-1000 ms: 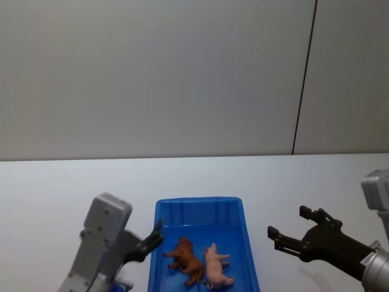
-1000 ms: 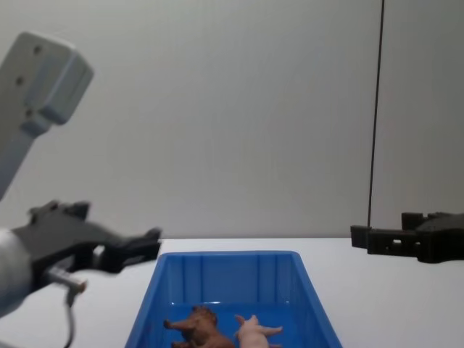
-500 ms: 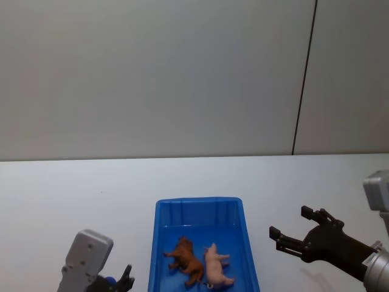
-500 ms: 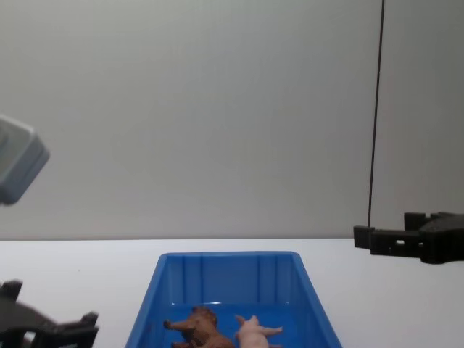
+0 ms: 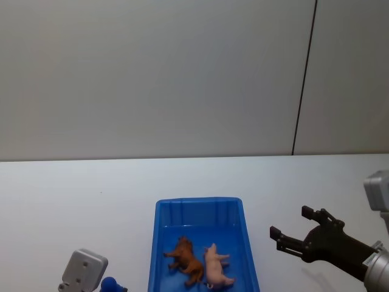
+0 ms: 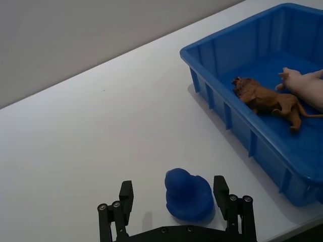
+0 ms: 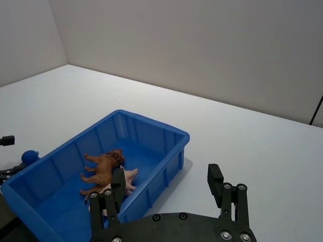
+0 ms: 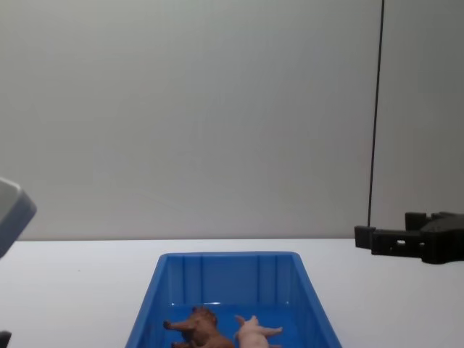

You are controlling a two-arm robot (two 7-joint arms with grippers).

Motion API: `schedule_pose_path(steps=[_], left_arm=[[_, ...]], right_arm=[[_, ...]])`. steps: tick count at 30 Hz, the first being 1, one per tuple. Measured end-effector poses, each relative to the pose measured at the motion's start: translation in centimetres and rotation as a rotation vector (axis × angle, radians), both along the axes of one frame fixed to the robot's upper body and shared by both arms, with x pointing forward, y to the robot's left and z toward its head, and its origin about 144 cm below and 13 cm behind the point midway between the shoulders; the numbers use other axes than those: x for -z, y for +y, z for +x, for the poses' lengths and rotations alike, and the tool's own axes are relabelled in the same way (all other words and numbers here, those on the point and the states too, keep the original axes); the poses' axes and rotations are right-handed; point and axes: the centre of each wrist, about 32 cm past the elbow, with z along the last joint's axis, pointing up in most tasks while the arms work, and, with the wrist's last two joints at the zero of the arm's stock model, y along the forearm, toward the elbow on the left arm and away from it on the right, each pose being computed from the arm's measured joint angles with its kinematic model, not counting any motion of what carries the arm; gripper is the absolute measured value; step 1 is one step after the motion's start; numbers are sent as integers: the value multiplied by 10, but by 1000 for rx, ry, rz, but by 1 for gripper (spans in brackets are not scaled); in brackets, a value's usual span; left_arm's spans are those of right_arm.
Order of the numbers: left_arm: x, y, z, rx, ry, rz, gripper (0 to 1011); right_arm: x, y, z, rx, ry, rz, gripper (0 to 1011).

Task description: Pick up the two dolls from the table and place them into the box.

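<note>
Inside the blue box [image 5: 203,204] lie 2 dolls, lion [image 5: 185,259] beside pig [image 5: 217,272]; left gripper [image 6: 176,212] and right gripper [image 5: 294,229] both hold their jaws apart.

The left gripper [image 6: 174,204] is held low beside the box [image 6: 237,131], fingers spread. The right gripper [image 5: 293,228] is held open, raised on the box's other side.

The box [image 5: 200,210] stood open-topped near the tabletop's [image 5: 73,194] front edge, its sloped walls the only barrier around the lion [image 5: 185,258] and pig [image 5: 217,271] lying side by side inside. A small blue duck [image 6: 187,195] sat on the tabletop left of the box, between the open left gripper's [image 6: 175,212] fingers. The far tabletop lay bare.
</note>
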Motion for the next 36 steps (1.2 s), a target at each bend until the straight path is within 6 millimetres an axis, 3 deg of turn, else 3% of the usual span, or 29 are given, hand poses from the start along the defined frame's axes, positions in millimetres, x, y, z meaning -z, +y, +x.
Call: schedule_pose_path(steps=[14,20,27,36], left_arm=[[17,5,4,12,40,-39,998],[22,6,8,17,49,-47,869],[26,8,14,23,41,-50,632],[23,13,24,44,7,-47,503]], right_arm=[[0,0,0,0,0,-1,1001],[0,0,0,0,0,-1,1001],[0,0,0,0,0,-1,1001],[0,0,0,0,0,-1,1001]])
